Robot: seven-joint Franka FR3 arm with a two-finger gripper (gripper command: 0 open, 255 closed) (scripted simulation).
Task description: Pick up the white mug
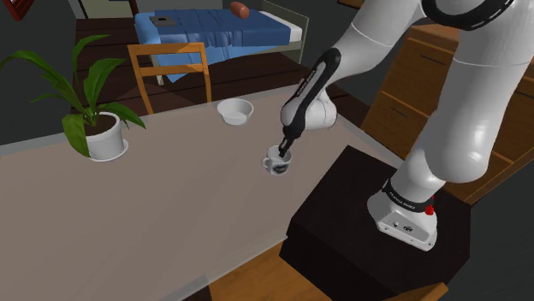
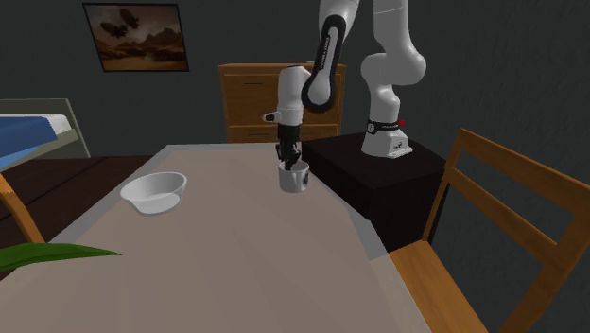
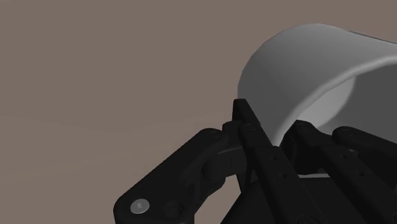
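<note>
**Item: white mug** (image 1: 276,163). It stands upright on the pale grey-brown surface (image 1: 128,222), near the edge that faces the dark box stand (image 1: 368,231). It sits toward one end of that edge. In the second exterior view the white mug (image 2: 294,178) is set just in from the surface's right edge.

**Item: claw** (image 1: 285,150). It is all black and points down at a slant from the white arm (image 1: 445,111), directly over the mug's mouth, with its tips dipped to the rim. In the wrist view the claw (image 3: 277,127) straddles the mug's curved white wall (image 3: 299,70). One finger (image 3: 251,130) lies against the outside and the other is inside the cup. The claw is closed on that wall, pinching it. The mug's base is still down on the surface.

**Other items on the surface:**
- A white bowl (image 1: 234,110) sits well apart from the mug, toward the far edge.
- A potted plant (image 1: 94,128) in a white pot stands near the far edge at the shoulder view's left.

**Surroundings:**
- A wooden chair (image 1: 169,73) is drawn up at the far edge.
- A bed with blue covers (image 1: 214,30) lies beyond the chair.
- A wooden dresser (image 2: 255,99) stands against the wall.
- A framed picture (image 2: 132,36) hangs on the wall.
</note>
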